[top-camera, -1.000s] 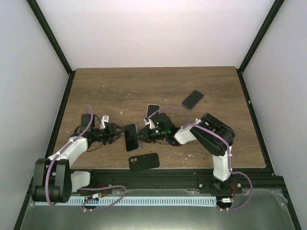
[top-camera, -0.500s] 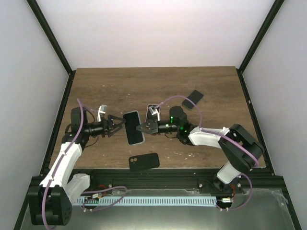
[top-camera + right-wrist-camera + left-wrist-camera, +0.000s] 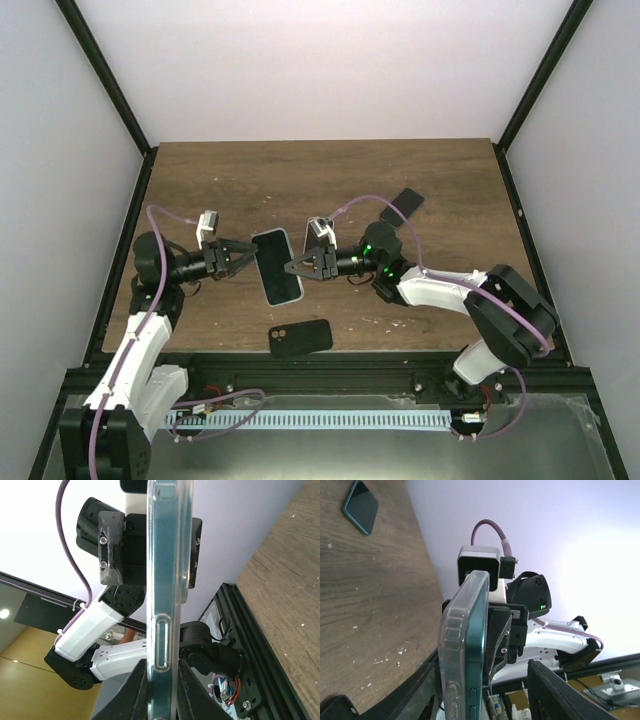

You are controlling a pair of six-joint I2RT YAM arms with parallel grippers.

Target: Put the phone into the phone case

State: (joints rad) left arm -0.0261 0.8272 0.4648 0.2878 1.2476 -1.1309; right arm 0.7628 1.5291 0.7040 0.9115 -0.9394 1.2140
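A teal phone (image 3: 277, 265) sits inside a clear phone case and is held in the air between my two grippers. My right gripper (image 3: 297, 268) is shut on its right long edge. In the right wrist view the case (image 3: 167, 580) stands edge-on with both fingers pressed on it, my gripper (image 3: 162, 690) around it. My left gripper (image 3: 243, 258) is open at the phone's left edge. In the left wrist view the phone (image 3: 467, 650) sits between the wide-spread jaws of my left gripper (image 3: 487, 690), close to the left finger (image 3: 420, 690).
A black phone case (image 3: 300, 337) lies near the table's front edge. A dark phone (image 3: 405, 204) lies at the back right, also in the left wrist view (image 3: 361, 506). Another white-rimmed phone (image 3: 318, 228) lies just behind the right gripper.
The cased phone has been lifted and carried a little away from the bases. The left arm has drawn back left and its jaws have closed slightly. The right arm has stretched out.
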